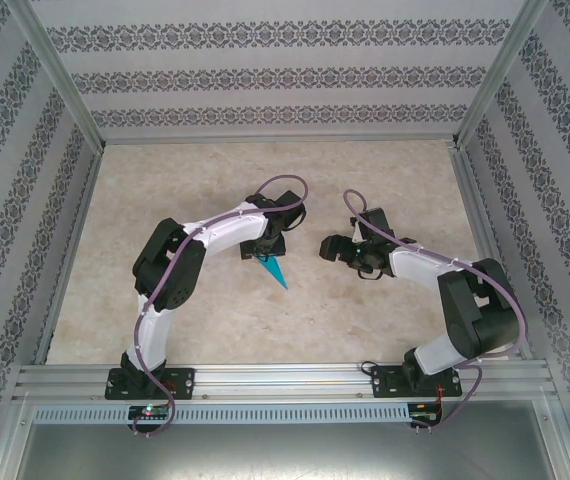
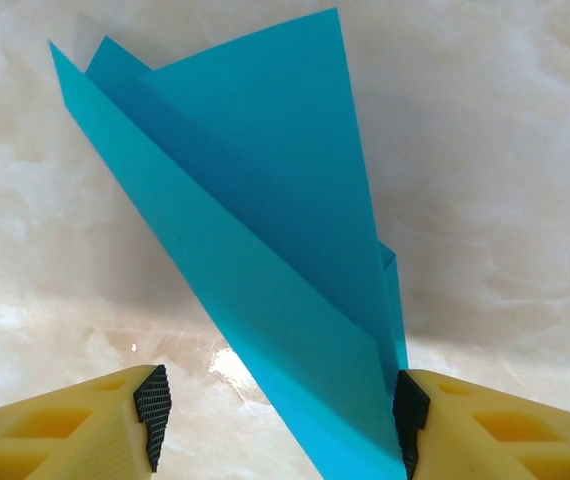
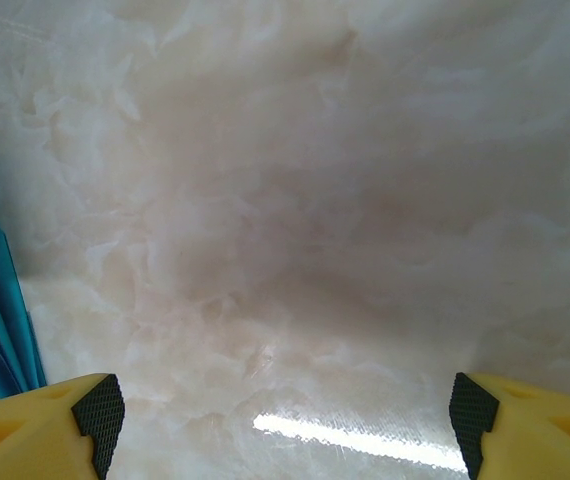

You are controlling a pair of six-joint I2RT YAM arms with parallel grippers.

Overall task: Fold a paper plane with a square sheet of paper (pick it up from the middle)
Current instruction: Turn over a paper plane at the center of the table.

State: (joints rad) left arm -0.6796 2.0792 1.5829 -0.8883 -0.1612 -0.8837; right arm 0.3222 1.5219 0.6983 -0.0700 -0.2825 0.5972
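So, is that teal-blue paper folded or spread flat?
Folded. The teal-blue paper dart shows layered, creased flaps tapering toward a point.

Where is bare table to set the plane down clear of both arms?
Bare: the far table strip between the back wall and the left pincer and right pincer; also the near stretch between paper plane and base rail. Crowded: the middle, between the pincers.

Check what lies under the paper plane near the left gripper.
Pale marble table shows all around the paper plane, with the plane's shadow on it. The patch directly beneath is hidden by the folded layers.
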